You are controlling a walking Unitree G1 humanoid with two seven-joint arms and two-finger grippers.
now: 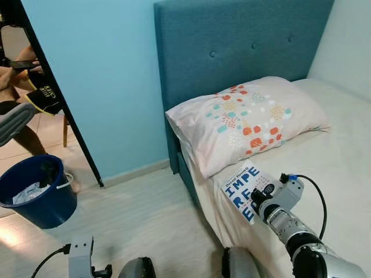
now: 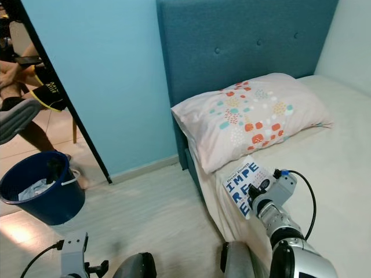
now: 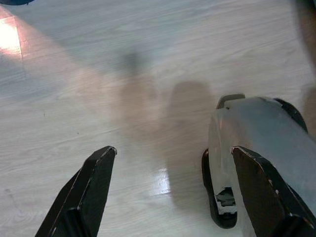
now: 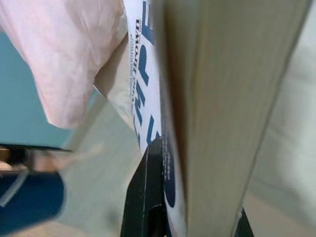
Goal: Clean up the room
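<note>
A white book (image 1: 240,186) with big blue letters lies at the near edge of the bed (image 1: 342,156), just in front of the patterned pink pillow (image 1: 249,119). My right gripper (image 1: 254,204) is shut on the book's near end. In the right wrist view the book (image 4: 217,98) is clamped edge-on, with one black finger (image 4: 148,197) pressed on its cover. My left gripper (image 3: 173,163) hangs low over the pale wood floor (image 3: 98,74), open, with nothing between its fingers.
A teal headboard (image 1: 232,46) stands behind the pillow. A blue bucket (image 1: 36,191) holding some rubbish sits on the floor at the left. A person (image 1: 23,75) sits beyond a dark slanted frame (image 1: 64,98). My own grey foot (image 3: 256,148) is beside the left gripper.
</note>
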